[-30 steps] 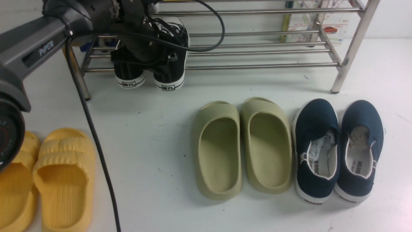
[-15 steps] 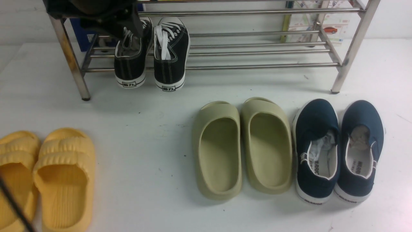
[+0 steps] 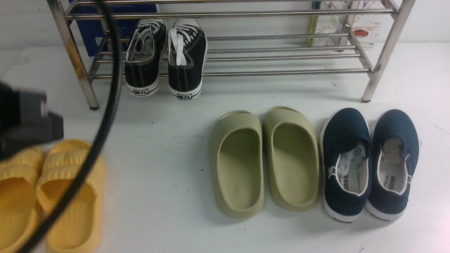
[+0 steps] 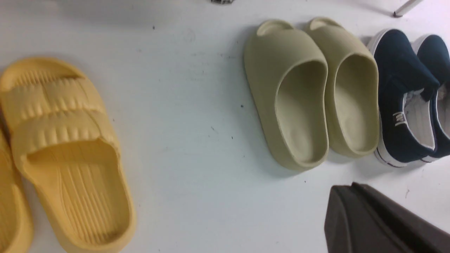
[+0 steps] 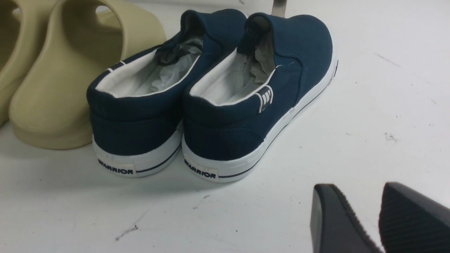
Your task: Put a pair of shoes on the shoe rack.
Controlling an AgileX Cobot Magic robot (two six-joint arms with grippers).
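The pair of shoes, two black sneakers with white laces (image 3: pixel 144 59) (image 3: pixel 186 58), rests side by side on the lowest bars of the shoe rack (image 3: pixel 281 72), toes to the back and heels hanging over the front bar. Nothing touches them. My left arm (image 3: pixel 26 123) is a dark blur at the near left, well away from the rack. In the left wrist view my left gripper (image 4: pixel 348 191) hangs over bare white floor with its fingers pressed together and nothing in them. My right gripper (image 5: pixel 358 196) stands open and empty to the near right of the navy shoes.
Yellow slippers (image 3: pixel 66 189) lie at the near left under my left arm's cable (image 3: pixel 105 105). Olive-beige slippers (image 3: pixel 263 158) sit mid-floor, with navy slip-on shoes (image 3: pixel 369 165) to their right. A blue box (image 3: pixel 88 31) stands behind the rack's left end.
My left arm has pulled back from the rack to the near left, leaving both black sneakers on the bars. Its gripper has closed empty. The other shoes have not moved.
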